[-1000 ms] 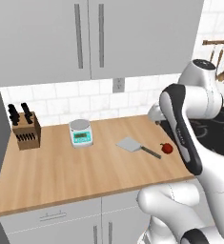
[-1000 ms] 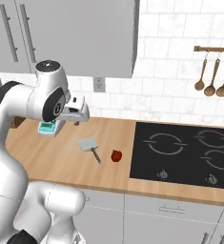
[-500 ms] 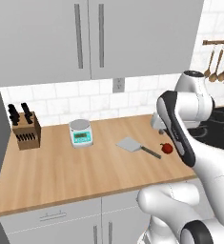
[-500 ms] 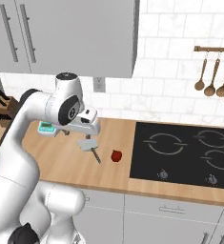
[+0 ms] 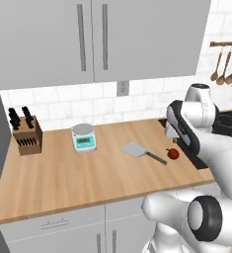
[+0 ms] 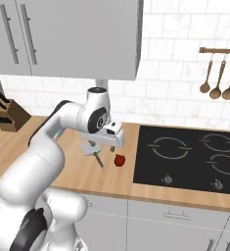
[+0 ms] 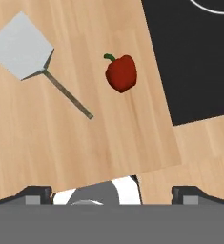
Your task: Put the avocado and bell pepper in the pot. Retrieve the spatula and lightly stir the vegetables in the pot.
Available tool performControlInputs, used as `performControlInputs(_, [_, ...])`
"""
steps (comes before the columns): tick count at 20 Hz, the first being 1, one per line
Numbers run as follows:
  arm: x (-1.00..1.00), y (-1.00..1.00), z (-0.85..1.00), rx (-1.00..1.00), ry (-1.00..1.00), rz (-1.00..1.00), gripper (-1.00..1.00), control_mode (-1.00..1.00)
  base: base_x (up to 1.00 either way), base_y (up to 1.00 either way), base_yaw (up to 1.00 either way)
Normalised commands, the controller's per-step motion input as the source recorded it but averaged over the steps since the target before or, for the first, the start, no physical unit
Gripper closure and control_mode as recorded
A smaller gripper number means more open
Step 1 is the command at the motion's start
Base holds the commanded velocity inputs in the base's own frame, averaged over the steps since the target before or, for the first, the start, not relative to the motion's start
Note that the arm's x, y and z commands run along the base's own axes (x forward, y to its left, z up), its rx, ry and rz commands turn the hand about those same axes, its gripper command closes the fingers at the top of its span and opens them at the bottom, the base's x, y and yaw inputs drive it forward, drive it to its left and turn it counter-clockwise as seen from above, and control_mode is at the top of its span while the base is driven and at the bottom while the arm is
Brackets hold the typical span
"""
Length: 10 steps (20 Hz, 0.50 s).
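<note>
Gripper (image 7: pixel 111 193) spread wide above the counter (image 7: pixel 46 143)
Bell pepper (image 7: pixel 121 73) straight ahead; spatula (image 7: pixel 23 45) lies beside it, apart.

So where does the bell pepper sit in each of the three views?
Left base view: bell pepper at right of centre on the counter, beside the arm.
Right base view: bell pepper at centre, just left of the black cooktop.
Hand view: bell pepper above centre.
Shared landmark: the spatula, lying on the counter near it.
</note>
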Motion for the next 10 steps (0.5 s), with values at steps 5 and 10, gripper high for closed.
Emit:
performControlInputs(5, [0.33,-0.10,-0.48,0.00,0.01,-0.03,-1.00,-1.00,0.00,0.00,0.00])
performControlInputs(10, [0.47,-0.01,-0.44,0.00,0.00,-0.03,-1.00,-1.00,0.00,0.00,0.00])
